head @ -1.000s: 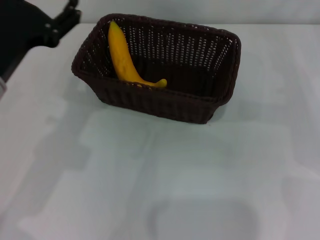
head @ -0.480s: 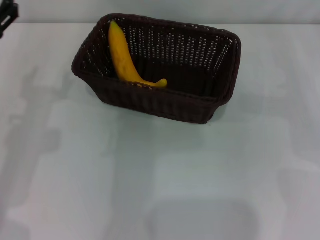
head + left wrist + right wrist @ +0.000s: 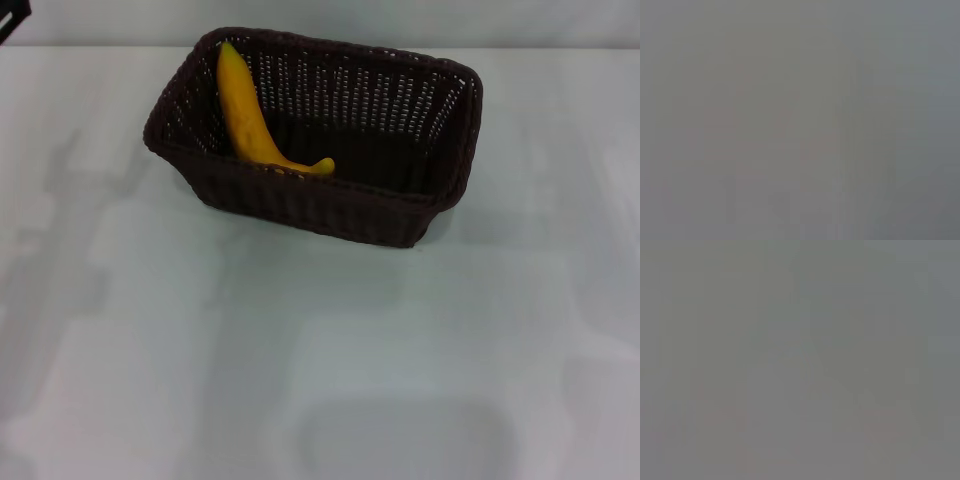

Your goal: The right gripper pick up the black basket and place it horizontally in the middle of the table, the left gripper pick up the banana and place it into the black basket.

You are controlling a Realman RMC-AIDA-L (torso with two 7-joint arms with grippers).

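Where the white surface [image 3: 330,350] stretches wide before us, we see the black basket [image 3: 420,205] standing on it toward the far side, a little left of the middle. Its long sides run roughly left to right, though the whole basket is turned slightly, so that its left end lies farther from us than its right end. Its open mouth faces up, and its woven walls flare outward toward the braided rim.

Inside the basket lies the banana [image 3: 245,110], in the left part. It leans against the left end wall: one tip rises to the far left rim, the curved body runs down toward us, and the other end rests against the inside of the near wall, just showing above the rim there. The right part of the basket's floor is dark and bare.

At the far left corner of the head view we make out a small black piece of the left claw [image 3: 12,18], well apart from the basket and touching nothing; we cannot tell whether it is apart or together. Our right claw does not appear in the head view. Both wrist views show only a flat grey field.
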